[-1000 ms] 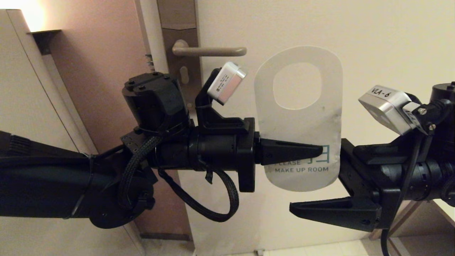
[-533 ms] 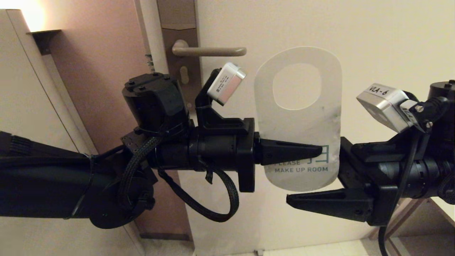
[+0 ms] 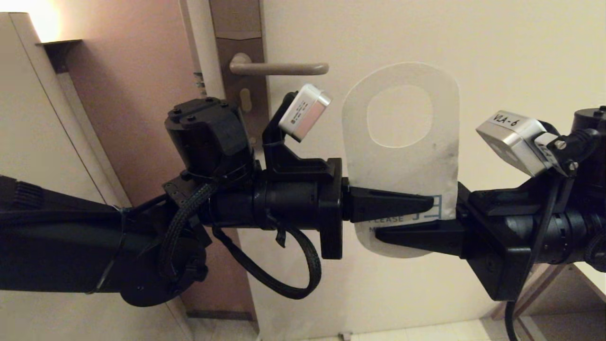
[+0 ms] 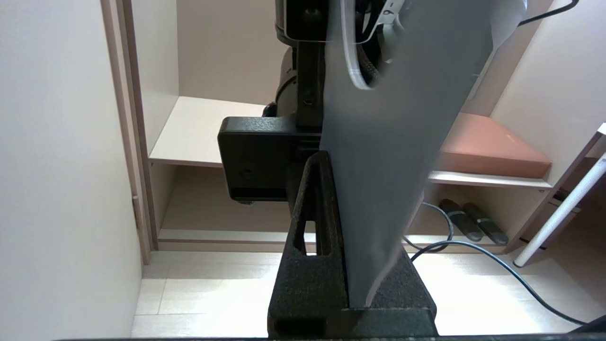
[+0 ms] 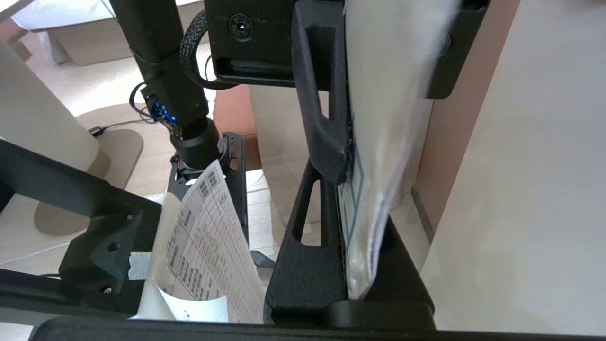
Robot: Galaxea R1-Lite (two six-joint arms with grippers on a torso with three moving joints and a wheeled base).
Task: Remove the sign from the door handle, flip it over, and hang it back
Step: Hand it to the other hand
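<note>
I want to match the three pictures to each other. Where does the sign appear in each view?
Head view: the sign stands upright at centre, off the door handle, white face to the camera, its lower part between the two grippers.
Left wrist view: the sign runs edge-on up the middle, grey.
Right wrist view: the sign runs edge-on, pale, right of centre.
Shared landmark: the left gripper clamping the sign's lower part.

1. Cream door (image 3: 473,42), brown lock plate (image 3: 236,28) on its edge
2. Keyhole knob (image 3: 245,99) on the plate
3. Shelf unit (image 4: 203,137), pink cushion (image 4: 487,147) on a shelf
4. Black slippers (image 4: 468,227) on bottom shelf
5. Printed paper sheet (image 5: 213,255)
6. Wall lamp glow (image 3: 38,19)
</note>
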